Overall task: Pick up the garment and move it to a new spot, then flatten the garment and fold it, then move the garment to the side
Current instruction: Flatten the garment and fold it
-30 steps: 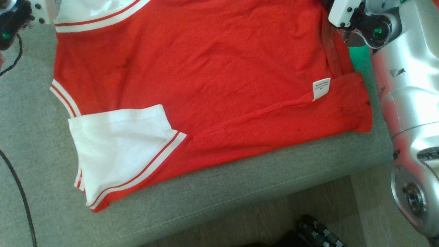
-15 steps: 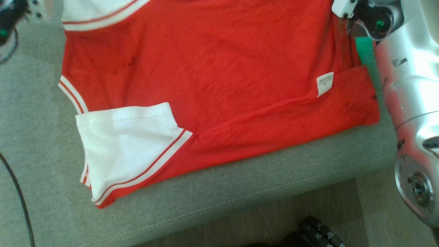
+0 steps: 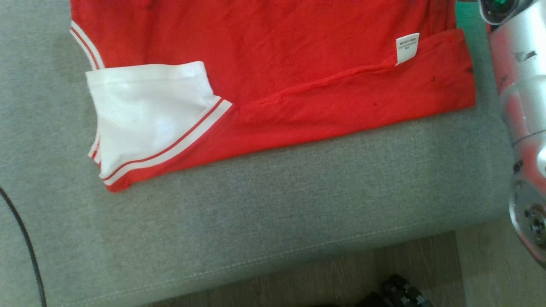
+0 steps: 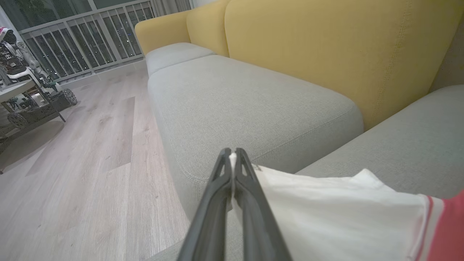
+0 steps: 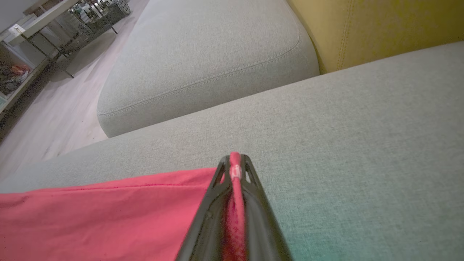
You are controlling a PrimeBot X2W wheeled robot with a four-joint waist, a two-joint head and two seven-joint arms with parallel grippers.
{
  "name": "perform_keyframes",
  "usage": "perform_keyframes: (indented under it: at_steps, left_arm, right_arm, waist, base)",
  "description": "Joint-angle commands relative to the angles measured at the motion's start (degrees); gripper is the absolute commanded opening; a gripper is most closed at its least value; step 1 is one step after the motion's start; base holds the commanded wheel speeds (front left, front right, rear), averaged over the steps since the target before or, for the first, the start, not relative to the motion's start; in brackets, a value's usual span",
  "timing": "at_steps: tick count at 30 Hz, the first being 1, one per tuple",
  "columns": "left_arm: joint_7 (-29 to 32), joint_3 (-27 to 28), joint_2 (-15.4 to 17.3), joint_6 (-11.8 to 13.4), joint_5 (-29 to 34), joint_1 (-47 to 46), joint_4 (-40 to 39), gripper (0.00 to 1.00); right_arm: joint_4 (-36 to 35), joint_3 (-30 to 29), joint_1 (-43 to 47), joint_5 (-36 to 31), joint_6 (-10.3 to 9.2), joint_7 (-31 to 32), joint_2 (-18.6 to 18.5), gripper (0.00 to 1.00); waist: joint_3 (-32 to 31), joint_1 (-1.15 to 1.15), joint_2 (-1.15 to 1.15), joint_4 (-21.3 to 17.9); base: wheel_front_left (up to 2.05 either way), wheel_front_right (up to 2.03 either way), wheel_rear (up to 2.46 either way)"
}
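Red garment, a white sleeve folded over it, lies flat on the grey sofa cushion; its upper part is cut off at the head view's top edge. The left pincer pinches white fabric; the right pincer pinches a red edge. Print on the label is illegible.

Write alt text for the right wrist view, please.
The right gripper is shut on a fold of the red garment, which lies on a grey sofa cushion. A yellow backrest and wooden floor lie beyond.
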Motion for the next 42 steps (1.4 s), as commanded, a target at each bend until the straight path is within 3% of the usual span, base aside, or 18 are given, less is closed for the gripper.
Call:
perform_keyframes:
  at_steps: [1, 7, 15, 19, 26, 29, 33, 34, 36, 37, 38, 39, 40, 41, 42]
  left_arm:
    - [-0.5, 1.7, 2.3, 0.0, -0.3, -1.3, -1.0, 0.0]
    - [-2.2, 1.2, 4.7, -0.6, -2.6, 5.3, -6.5, 0.0]
    - [-2.8, 3.2, 9.7, 0.1, -6.9, 17.4, -21.9, 0.0]
    - [-1.5, 3.4, 13.2, 2.8, -10.2, 25.0, -31.5, 0.0]
    - [-1.6, 4.5, 19.8, 10.2, -13.6, 37.5, -49.2, 0.0]
    - [-2.0, 4.6, 20.7, 12.9, -15.1, 42.6, -54.2, 0.0]
    - [-2.4, 4.0, 20.3, 14.6, -17.0, 48.3, -56.8, 0.0]
    - [-2.4, 3.7, 20.0, 14.7, -17.3, 49.4, -56.9, 0.0]
    - [-2.5, 3.0, 19.3, 14.9, -17.7, 50.9, -56.4, 0.0]
    - [-2.5, 2.7, 18.8, 14.9, -17.9, 51.6, -56.1, 0.0]
    - [-2.5, 2.4, 18.3, 15.0, -18.0, 52.0, -55.6, 0.0]
    - [-2.6, 2.2, 17.8, 15.2, -17.8, 52.4, -55.1, 0.0]
    - [-2.6, 2.1, 17.2, 15.4, -17.6, 52.7, -54.5, 0.14]
    - [-2.6, 2.0, 16.6, 15.6, -17.5, 53.0, -54.0, 0.46]
    - [-2.7, 2.1, 16.1, 16.2, -17.1, 53.3, -53.5, 1.0]
  right_arm:
    - [-2.3, 0.4, -0.4, 0.5, -0.02, -0.6, 0.1, 0.0]
    - [-6.3, 4.1, 5.4, 5.0, -0.02, -0.6, -3.3, 0.0]
    - [-14.9, 8.3, 15.5, 10.7, -0.02, 0.7, -9.2, 0.0]
    - [-19.2, 9.3, 20.7, 12.2, -0.02, 0.7, -11.7, 0.0]
    - [-26.1, 8.6, 29.4, 13.5, -0.02, 1.4, -15.2, 0.0]
    - [-28.6, 7.7, 33.0, 13.2, -0.02, 2.1, -16.3, 0.0]
    - [-31.1, 6.5, 37.3, 12.9, -0.02, 3.9, -15.7, 0.0]
    - [-31.7, 6.1, 38.1, 12.6, -0.02, 4.1, -15.4, 0.14]
    - [-32.6, 5.5, 39.3, 11.8, -0.02, 4.3, -14.8, 0.25]
    - [-33.0, 5.3, 39.8, 11.4, -0.02, 4.4, -14.3, 0.4]
    - [-33.3, 5.0, 40.3, 11.1, -0.02, 4.6, -13.8, 0.84]
    - [-33.7, 4.4, 40.7, 10.9, -0.02, 4.5, -13.4, 1.0]
    - [-34.1, 3.6, 41.2, 10.6, -0.02, 4.2, -12.9, 1.0]
    - [-34.6, 2.7, 41.7, 10.5, -0.02, 3.8, -12.5, 1.0]
    - [-35.2, 1.8, 42.3, 10.4, -0.02, 3.4, -12.1, 1.0]
  waist:
    - [-0.5, 0.0, 0.0, 0.4]
    - [-2.6, 0.0, 0.0, 1.8]
    - [-5.5, 0.0, 0.0, 3.8]
    - [-6.4, 0.0, 0.0, 4.4]
    - [-7.0, 0.0, 0.0, 5.8]
    - [-7.1, 0.0, 0.0, 6.3]
    - [-7.1, 0.0, 0.0, 6.4]
    - [-7.1, 0.0, 0.0, 6.3]
    - [-7.2, 0.0, 0.0, 6.2]
    - [-7.3, 0.0, 0.0, 6.1]
    - [-7.4, 0.0, 0.0, 6.1]
    - [-7.7, 0.0, 0.0, 6.0]
    - [-7.9, 0.0, 0.0, 6.0]
    - [-8.3, 0.0, 0.0, 6.0]
    - [-8.6, 0.0, 0.0, 5.9]
  base:
    - [0.0, 0.0, 0.0]
    - [0.0, 0.0, 0.0]
    - [0.0, 0.0, 0.0]
    - [0.0, 0.0, 0.0]
    - [0.0, 0.0, 0.0]
    - [0.0, 0.0, 0.0]
    - [0.0, 0.0, 0.0]
    - [0.0, 0.0, 0.0]
    - [0.0, 0.0, 0.0]
    - [0.0, 0.0, 0.0]
    - [0.0, 0.0, 0.0]
    - [0.0, 0.0, 0.0]
    - [0.0, 0.0, 0.0]
    - [0.0, 0.0, 0.0]
    - [0.0, 0.0, 0.0]
